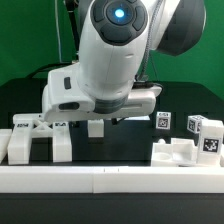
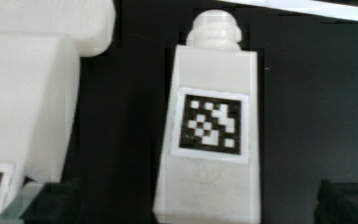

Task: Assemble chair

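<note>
The gripper (image 2: 185,203) hangs directly above the chair leg (image 2: 213,90), a long white part lying flat on the black table (image 2: 131,120). The fingers (image 2: 350,196) are released: the jaws stand wide, one on each side of the leg's blunt end, and neither pad touches the leg, so nothing is grasped. The leg carries one square tag (image 2: 211,124) on its upper face, and its other end narrows to a rounded peg (image 2: 217,27). Just beside the leg, but apart from it, lies a wider white chair block (image 2: 30,100). In the exterior view the arm hides most of the leg. More chair parts stand on either side of the leg: a tagged group (image 1: 35,138) on the exterior view's left and small tagged pieces (image 1: 190,130) on the exterior view's right. A low white rail (image 1: 110,180) runs across the table between the leg and the camera.
</note>
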Tool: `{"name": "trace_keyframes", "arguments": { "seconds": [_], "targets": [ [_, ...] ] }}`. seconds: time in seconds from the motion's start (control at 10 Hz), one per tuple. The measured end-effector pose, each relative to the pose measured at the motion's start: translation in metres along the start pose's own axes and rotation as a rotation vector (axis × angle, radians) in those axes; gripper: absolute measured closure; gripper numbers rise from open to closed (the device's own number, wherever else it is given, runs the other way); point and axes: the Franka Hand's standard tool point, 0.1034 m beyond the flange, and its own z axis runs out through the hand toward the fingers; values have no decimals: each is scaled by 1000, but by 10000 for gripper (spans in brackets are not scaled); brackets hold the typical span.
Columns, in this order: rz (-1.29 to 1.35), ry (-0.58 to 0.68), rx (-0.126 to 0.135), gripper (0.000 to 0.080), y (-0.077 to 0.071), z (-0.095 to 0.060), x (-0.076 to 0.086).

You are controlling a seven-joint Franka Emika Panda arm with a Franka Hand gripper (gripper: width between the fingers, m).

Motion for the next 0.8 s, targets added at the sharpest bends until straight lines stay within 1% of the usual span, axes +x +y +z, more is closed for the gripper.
{"name": "trace_keyframes", "arguments": {
  "seconds": [0.3, 0.8],
  "targets": [
    [-4, 1, -1, 150, -2, 0, 1],
    [-3, 0, -3, 150, -1, 7, 3]
  ]
}}
